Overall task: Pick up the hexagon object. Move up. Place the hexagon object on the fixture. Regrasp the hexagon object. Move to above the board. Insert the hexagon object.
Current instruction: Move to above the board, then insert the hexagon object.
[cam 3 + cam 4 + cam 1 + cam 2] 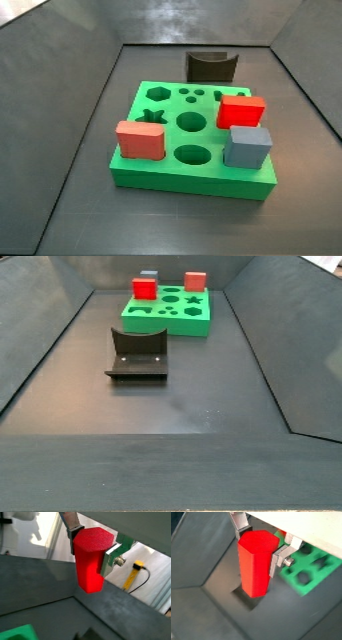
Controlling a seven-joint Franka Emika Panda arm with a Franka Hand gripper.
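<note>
Gripper point(95, 543): seen in both wrist views only; in neither side view. Flat silver fingers point(70, 529) closed on the upper end of the hexagon object, one on each side.

Hexagon object point(89, 558): bright red prism, hexagonal end face toward the cameras, long body hanging down from the grip. Held clear of the floor; in a wrist view point(256, 562) its lower end hangs above the dark grey floor point(211, 572), with the dark bracket under it.

Floor and walls: dark grey tray-like enclosure, sloping side walls, shown in both side views.

Fixture point(138, 353): dark L-shaped bracket on a base plate, standing on the floor nearer the camera than the board in that side view; in a side view point(211, 66) it stands behind the board, some way in front of the back wall, its upright showing a concave notch in the top edge. Nothing rests on it.

Board point(194, 150): bright green flat block with round, hexagonal and star-shaped holes. Partly visible in both wrist views, as a green corner point(19, 633) and as a holed edge point(308, 569) beyond the fingers.

On the board:
- salmon-pink cube point(139, 140), front left corner in that side view;
- grey cube point(249, 146), front right;
- red cube point(242, 110), behind the grey cube.

Yellow device point(137, 574): outside the enclosure, visible in a wrist view past the wall.
</note>
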